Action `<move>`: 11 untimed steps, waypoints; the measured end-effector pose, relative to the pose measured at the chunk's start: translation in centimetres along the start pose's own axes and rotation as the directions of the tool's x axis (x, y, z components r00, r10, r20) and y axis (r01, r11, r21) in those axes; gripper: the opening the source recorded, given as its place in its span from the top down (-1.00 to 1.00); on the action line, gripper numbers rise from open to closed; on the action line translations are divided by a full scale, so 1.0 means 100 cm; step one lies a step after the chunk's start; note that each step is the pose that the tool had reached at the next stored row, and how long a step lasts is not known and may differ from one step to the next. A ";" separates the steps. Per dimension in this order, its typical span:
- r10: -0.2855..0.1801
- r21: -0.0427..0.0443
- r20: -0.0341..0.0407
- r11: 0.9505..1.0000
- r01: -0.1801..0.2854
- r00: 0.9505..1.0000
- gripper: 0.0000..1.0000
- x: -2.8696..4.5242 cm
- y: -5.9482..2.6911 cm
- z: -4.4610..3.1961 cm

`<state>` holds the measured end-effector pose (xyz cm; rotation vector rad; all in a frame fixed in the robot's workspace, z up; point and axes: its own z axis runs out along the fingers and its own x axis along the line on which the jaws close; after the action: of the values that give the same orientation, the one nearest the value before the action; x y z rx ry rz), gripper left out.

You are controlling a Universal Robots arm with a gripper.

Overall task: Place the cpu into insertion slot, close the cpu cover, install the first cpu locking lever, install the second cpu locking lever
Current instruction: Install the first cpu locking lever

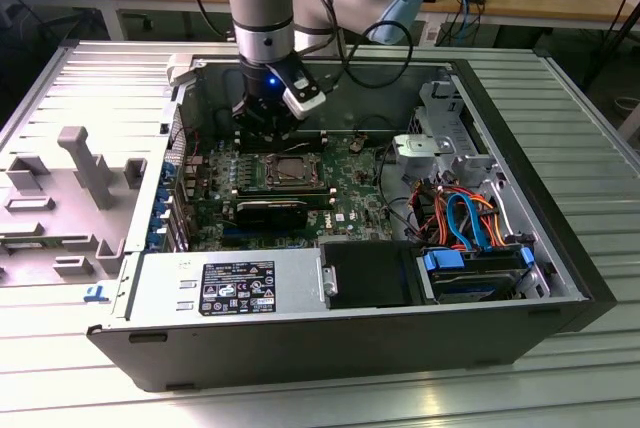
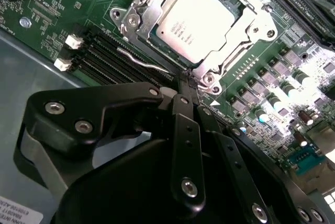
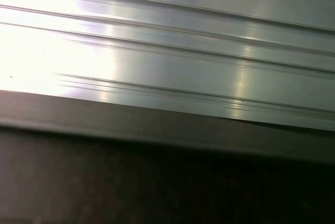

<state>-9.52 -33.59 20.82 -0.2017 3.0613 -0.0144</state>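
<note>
The cpu (image 2: 201, 20), a silver-grey square chip, lies in the insertion slot (image 1: 290, 170) on the green board (image 2: 52, 4). The cpu cover (image 2: 233, 51), a silvery frame, is down over the chip's edges. A thin silvery lever (image 2: 141, 62) runs along the socket's side by the memory slots, and its end reaches towards my fingertips. My black gripper (image 2: 184, 89) hangs just off the socket's corner, its fingers drawn together. In the exterior view the gripper (image 1: 265, 128) stands right behind the socket. The lever's end is not pinched.
Black memory slots (image 2: 102, 51) run beside the socket. A black block (image 1: 272, 213) lies in front of it. The power supply (image 1: 230, 288) fills the case front, with drive bays and orange and blue cables (image 1: 465, 223) at the exterior view's right. A grey fixture (image 1: 85, 163) sits outside the case.
</note>
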 end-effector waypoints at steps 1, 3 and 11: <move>0.000 0.000 0.000 1.000 0.000 1.000 0.79 -0.0019 -0.0003 0.0011; 0.000 0.000 -0.001 1.000 0.000 1.000 0.79 -0.0056 -0.0011 0.0027; 0.000 0.000 -0.004 1.000 0.000 1.000 0.79 -0.0197 -0.0030 0.0064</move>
<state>-7.49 -33.64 20.33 -0.2019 3.0654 -0.0143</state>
